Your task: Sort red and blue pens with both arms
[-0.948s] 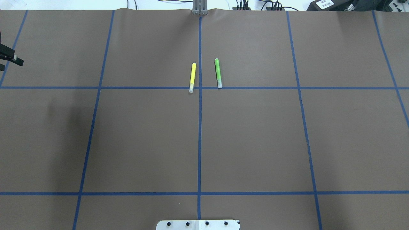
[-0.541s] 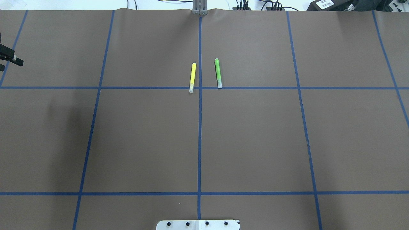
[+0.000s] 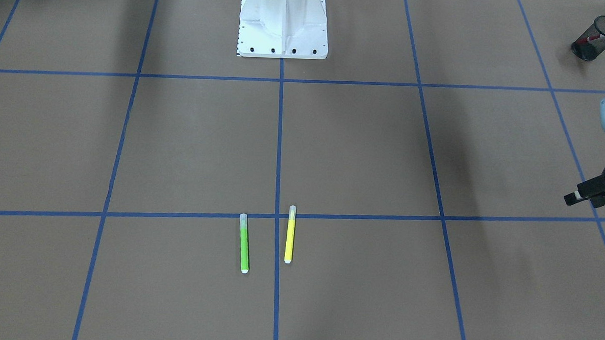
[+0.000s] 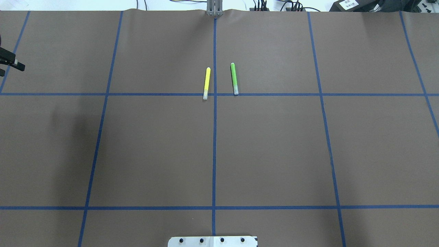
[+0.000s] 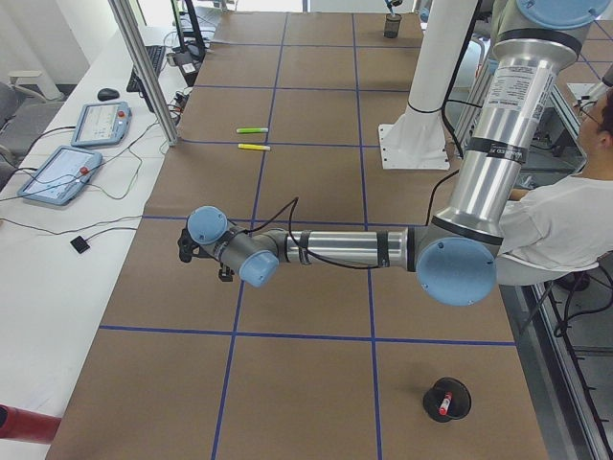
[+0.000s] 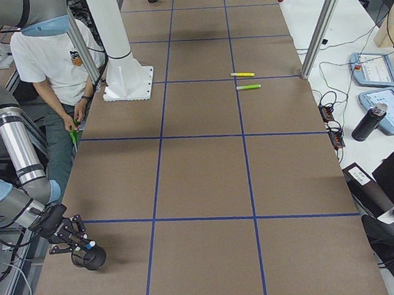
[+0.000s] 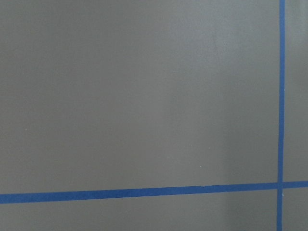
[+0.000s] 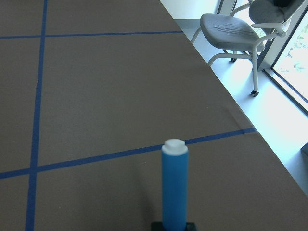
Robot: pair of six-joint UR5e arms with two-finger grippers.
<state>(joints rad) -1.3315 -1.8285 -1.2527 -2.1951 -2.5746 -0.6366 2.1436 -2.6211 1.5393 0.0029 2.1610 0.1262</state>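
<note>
The red pen (image 5: 442, 406) stands in a black mesh cup (image 5: 447, 399) at the table's end on my left; the same cup (image 3: 590, 38) shows in the front-facing view. My left gripper (image 4: 10, 63) hovers at the table's far left edge, away from that cup; it is open. The blue pen (image 8: 174, 185), white end up, is held in my right gripper, at another black cup (image 6: 91, 258) at the right end. My right gripper (image 6: 67, 234) is just beside that cup. It is closed on the blue pen.
A yellow highlighter (image 4: 206, 83) and a green highlighter (image 4: 234, 78) lie side by side near the table's centre line. The white robot base (image 3: 283, 21) stands mid-table. A person (image 5: 565, 225) sits behind the robot. Tablets (image 5: 59, 173) lie on the side bench.
</note>
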